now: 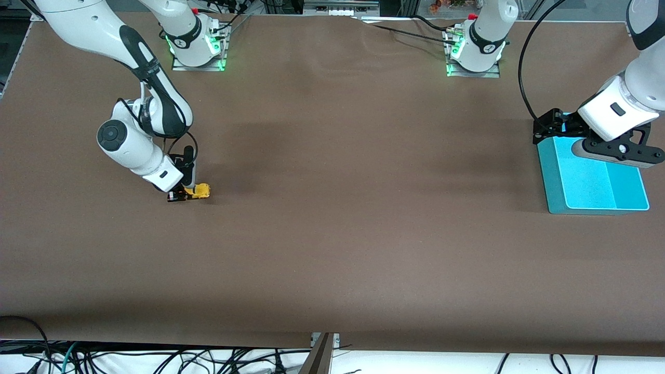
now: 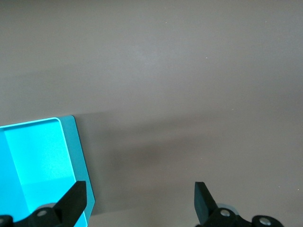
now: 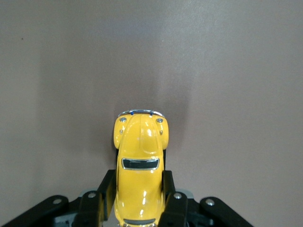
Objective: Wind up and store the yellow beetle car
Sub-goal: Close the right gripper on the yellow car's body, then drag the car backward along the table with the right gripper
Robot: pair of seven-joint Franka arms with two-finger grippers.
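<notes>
The yellow beetle car [image 1: 200, 191] sits on the brown table toward the right arm's end. My right gripper [image 1: 188, 193] is down at table level and shut on its rear half. In the right wrist view the car [image 3: 140, 156] points away from the wrist, and the fingers [image 3: 106, 189] press both of its sides. My left gripper [image 1: 552, 124] is open and empty, over the edge of the cyan tray [image 1: 582, 182] that faces the arm bases. In the left wrist view its fingertips [image 2: 75, 194] stand wide apart, with the tray's corner [image 2: 38, 156] under one of them.
The cyan tray lies at the left arm's end of the table and holds nothing that I can see. Brown cloth [image 1: 332, 208] covers the table. Cables [image 1: 156, 358] hang below the table's front edge. The arm bases [image 1: 197, 47] stand along the back edge.
</notes>
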